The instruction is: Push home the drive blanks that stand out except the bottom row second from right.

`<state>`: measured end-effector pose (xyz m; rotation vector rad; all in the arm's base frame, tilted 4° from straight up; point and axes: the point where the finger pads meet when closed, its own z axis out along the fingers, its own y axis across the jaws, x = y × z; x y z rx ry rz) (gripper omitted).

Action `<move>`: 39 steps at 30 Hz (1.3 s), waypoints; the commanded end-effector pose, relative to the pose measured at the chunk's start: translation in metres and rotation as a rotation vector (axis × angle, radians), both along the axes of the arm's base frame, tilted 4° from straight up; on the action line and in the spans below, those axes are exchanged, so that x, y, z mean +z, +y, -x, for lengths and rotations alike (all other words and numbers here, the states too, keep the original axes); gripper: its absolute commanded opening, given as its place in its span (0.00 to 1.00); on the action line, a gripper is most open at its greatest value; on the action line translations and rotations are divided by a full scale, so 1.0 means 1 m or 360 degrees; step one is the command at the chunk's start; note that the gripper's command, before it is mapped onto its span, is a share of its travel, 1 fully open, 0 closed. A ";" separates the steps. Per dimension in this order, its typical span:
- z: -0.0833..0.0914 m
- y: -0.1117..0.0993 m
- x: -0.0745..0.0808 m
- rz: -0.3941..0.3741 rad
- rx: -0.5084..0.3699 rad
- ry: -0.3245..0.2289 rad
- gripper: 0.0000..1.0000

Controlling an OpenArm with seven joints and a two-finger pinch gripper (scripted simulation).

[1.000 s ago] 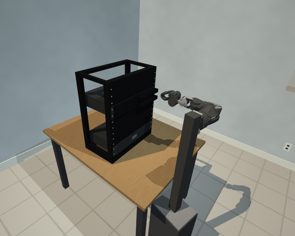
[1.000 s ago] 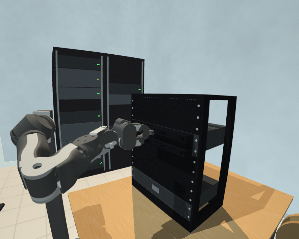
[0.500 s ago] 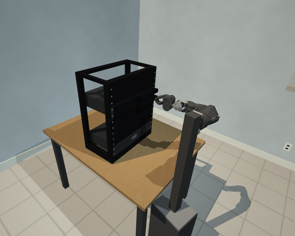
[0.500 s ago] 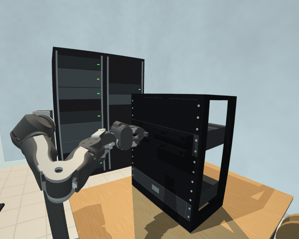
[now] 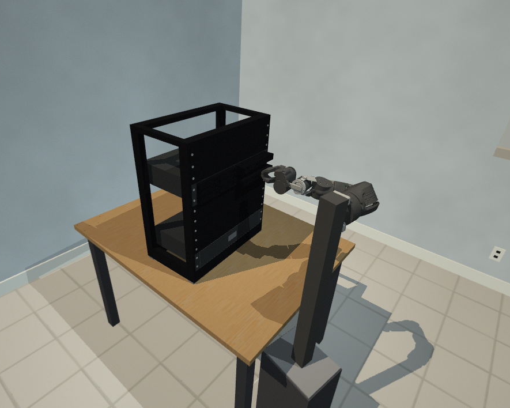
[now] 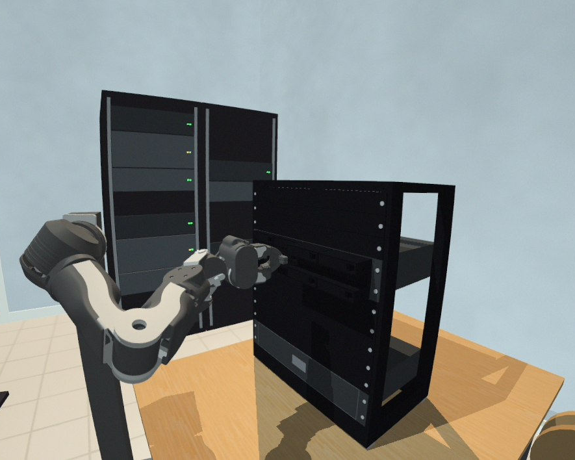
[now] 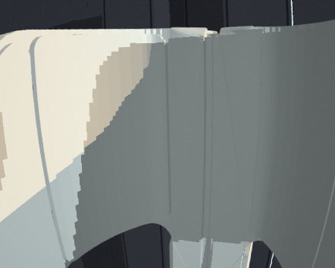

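Observation:
The black rack (image 5: pixel 202 188) stands on the wooden table (image 5: pixel 212 269). Its storage chassis (image 6: pixel 327 269) sits at mid height, with dark drive blanks in rows; some stand out from the front (image 6: pixel 349 267). My gripper (image 6: pixel 281 258) is shut and empty. It points level at the chassis front, with its tips right at a blank that stands out. I cannot tell whether they touch. In the top view the gripper (image 5: pixel 264 174) is just off the rack's front. In the wrist view the shut fingers (image 7: pixel 211 31) fill the frame, with dark blanks (image 7: pixel 201 1) close beyond the tips.
My arm's post (image 5: pixel 318 280) stands at the table's near right edge. Tall server cabinets (image 6: pixel 178 208) stand behind the arm. The rack holds a lower unit with a grey panel (image 6: pixel 307 368).

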<state>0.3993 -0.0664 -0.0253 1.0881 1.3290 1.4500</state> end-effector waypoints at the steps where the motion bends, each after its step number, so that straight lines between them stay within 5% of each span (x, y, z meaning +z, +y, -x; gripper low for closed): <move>1: -0.007 0.003 0.000 0.0012 0.0014 0.0000 0.00; 11: -0.050 0.015 0.002 0.0012 0.0014 0.0002 0.00; 39: -0.050 0.016 0.007 0.0011 0.0018 -0.0001 0.00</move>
